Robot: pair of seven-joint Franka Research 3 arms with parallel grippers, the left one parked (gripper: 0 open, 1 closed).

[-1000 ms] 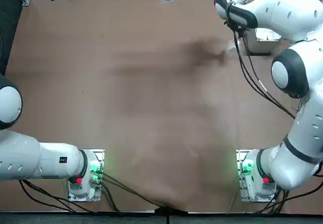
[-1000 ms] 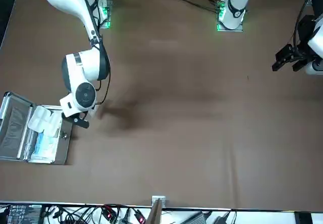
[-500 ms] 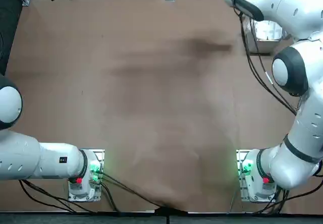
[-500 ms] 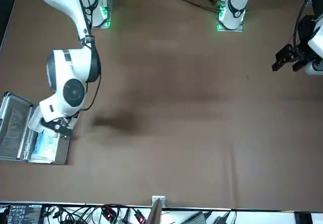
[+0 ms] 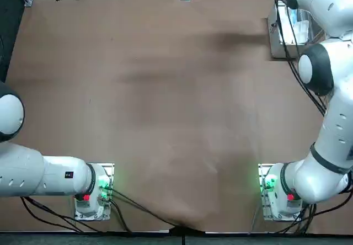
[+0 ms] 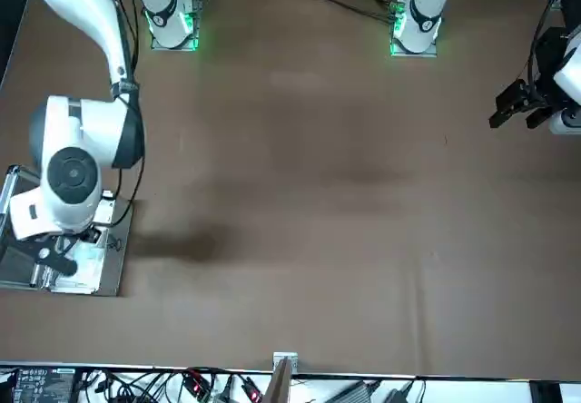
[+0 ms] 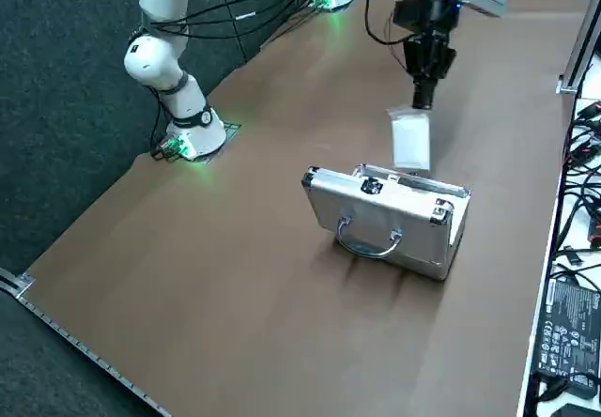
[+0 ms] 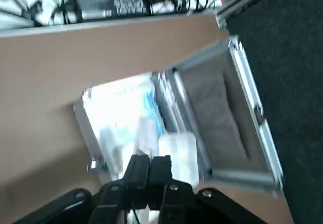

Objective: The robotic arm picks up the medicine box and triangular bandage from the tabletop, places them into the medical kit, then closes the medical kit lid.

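The likeliest trouble is the soft white two-lobed packet snagging. It hangs loose beneath the black two-finger pincer, and in the wrist view it overlaps the hinge line between the pale-lined silver metal medical kit and its raised silver lid with grey lining. If let go there, one lobe could drape over the hinge or outer wall and stop the lid shutting. The white and blue contents already fill much of the kit, so a bulky drop might sit proud of the rim. Lowering too far towards the lid could also knock it or nudge the kit along the brown tabletop, since the kit stands near the far right corner as the robot faces it.

The pincer's fingers are together, clamped on the packet's upper part. The packet hangs directly below the fingertips, above the tabletop; its height over the kit's rim I cannot tell.
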